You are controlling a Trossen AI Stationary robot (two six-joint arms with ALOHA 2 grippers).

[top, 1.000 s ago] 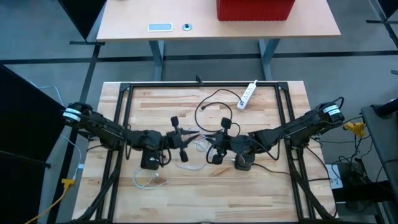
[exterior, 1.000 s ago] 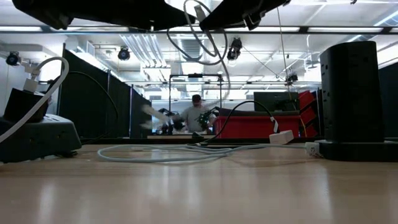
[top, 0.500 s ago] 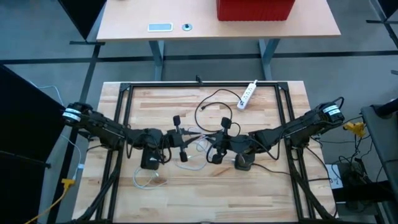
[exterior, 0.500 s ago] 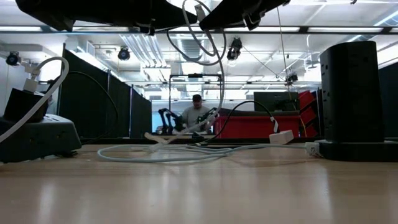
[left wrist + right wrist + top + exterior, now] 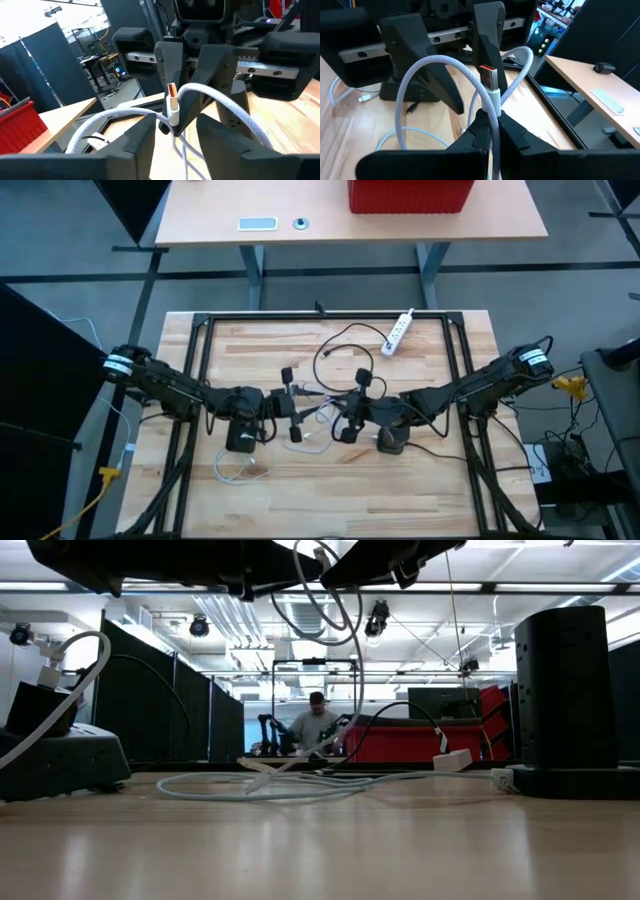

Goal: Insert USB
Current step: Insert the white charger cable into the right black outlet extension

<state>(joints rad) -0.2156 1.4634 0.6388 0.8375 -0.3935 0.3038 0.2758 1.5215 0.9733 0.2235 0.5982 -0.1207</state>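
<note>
Near the table's middle, both grippers meet above the wood.
Right gripper (image 5: 347, 418): closed tight on the white braided USB cable (image 5: 490, 107), just behind its plug; in the right wrist view the cable is pinched between the two dark fingers (image 5: 520, 137).
USB plug (image 5: 488, 76): metal tip with an orange insert, standing up clear of the right fingers and pointing toward the left gripper.
Left gripper (image 5: 291, 403): just left of the right one, facing it; its jaws are parted, with a gap showing on either side of the plug in the left wrist view, gripping nothing.
Cable run: the white cable (image 5: 215, 97) arcs up from the plug in a loop, then hangs down to its loose other end near the table's middle.
Black tower block (image 5: 390, 442): stands beside the right arm, on the front side.
White power strip (image 5: 400, 330): lies near the far right corner, with a black cord (image 5: 345, 345) curling toward the middle.
Table (image 5: 430, 500): light wooden planks inside a black frame.
Background: a person (image 5: 316, 722) sits far behind the table in the low view.
</note>
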